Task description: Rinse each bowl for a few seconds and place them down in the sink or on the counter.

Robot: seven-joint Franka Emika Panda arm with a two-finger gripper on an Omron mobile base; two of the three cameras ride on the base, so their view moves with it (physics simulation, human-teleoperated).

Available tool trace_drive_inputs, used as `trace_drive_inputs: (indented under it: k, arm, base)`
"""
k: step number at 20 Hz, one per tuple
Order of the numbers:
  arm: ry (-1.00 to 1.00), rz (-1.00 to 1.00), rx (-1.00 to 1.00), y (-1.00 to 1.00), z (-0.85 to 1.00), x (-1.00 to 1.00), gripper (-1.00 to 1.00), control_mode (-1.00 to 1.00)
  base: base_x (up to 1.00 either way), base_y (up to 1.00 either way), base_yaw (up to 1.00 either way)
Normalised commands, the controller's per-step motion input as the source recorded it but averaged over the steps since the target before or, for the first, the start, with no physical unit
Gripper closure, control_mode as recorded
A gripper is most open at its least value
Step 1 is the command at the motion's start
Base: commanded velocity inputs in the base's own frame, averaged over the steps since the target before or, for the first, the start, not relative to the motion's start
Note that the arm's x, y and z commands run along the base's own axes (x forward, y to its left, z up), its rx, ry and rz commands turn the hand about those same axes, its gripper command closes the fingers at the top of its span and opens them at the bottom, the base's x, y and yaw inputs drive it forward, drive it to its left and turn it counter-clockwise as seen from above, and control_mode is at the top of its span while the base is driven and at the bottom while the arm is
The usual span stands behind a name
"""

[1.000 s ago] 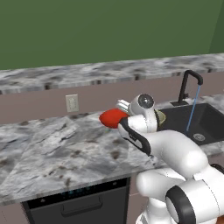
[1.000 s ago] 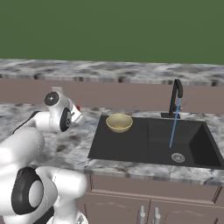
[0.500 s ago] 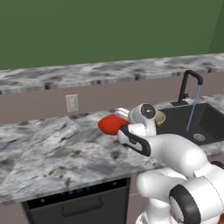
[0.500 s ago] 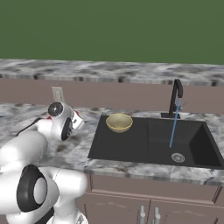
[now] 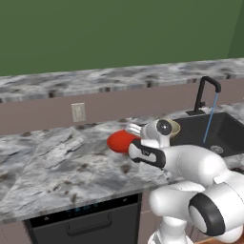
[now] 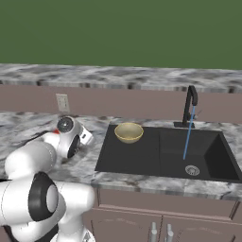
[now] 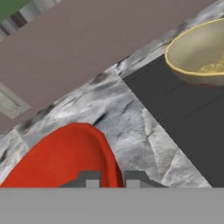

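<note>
Counter [image 5: 57, 162]: red bowl [image 5: 122, 141] lower, gripped

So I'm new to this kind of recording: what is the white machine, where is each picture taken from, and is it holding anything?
The white machine is a rendered robot arm on a drivable base, in a simulated kitchen. Two pictures come from cameras on the base, behind the arm to its left and right. The third looks along the gripper from a camera on the hand. The gripper is shut on the rim of the red bowl, holding it over the marbled counter, beside the sink. The tan bowl sits at the sink's back left corner. Water runs from the black faucet toward the drain. An outlet is on the wall behind the counter.
</note>
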Motion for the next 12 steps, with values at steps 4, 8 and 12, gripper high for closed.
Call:
trace_drive_inputs:
  k: [4,8,12]
  arm:
    - [0.00,0.06,0.00,0.00,-0.17,0.01,1.00,-1.00]
    - [0.00,0.06,0.00,0.01,-0.19,0.00,1.00,-1.00]
    - [0.00,0.06,0.00,0.03,-0.20,0.00,1.00,-1.00]
  base:
    - [0.00,0.00,0.00]
    - [0.00,0.00,0.00]
    - [0.00,0.00,0.00]
